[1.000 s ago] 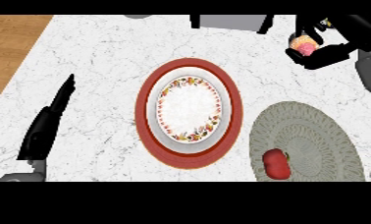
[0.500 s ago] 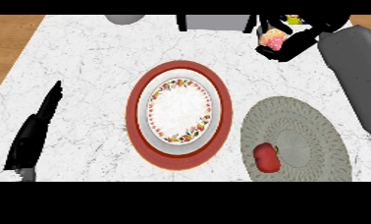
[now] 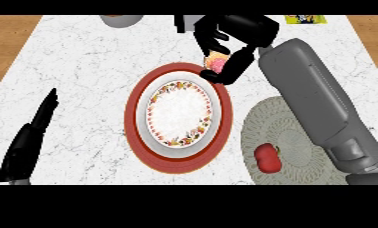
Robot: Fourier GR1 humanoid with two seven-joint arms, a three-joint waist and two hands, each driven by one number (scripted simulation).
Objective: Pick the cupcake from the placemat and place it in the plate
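Observation:
My right hand (image 3: 235, 42) hangs just past the far right rim of the plate, its fingers curled round the pink-frosted cupcake (image 3: 218, 62), which peeks out below the fingers. The white plate (image 3: 179, 113) with a flowered border rests on a red charger (image 3: 134, 122) in the middle of the counter. To the right lies the grey round placemat (image 3: 295, 142), partly hidden by my right forearm, with a red apple (image 3: 267, 157) on its near left part. My left hand (image 3: 37, 129) rests at the left edge, fingers straight and pointing up.
A grey bowl (image 3: 122, 19) stands at the counter's far edge, left of centre. A yellow-green packet (image 3: 305, 19) lies at the far right edge. Wooden floor shows beyond both far corners of the marble top.
My right hand has carried the cupcake leftward and nearer, from the far right corner to the plate's far rim. The view has shifted so the plate and placemat sit slightly further left.

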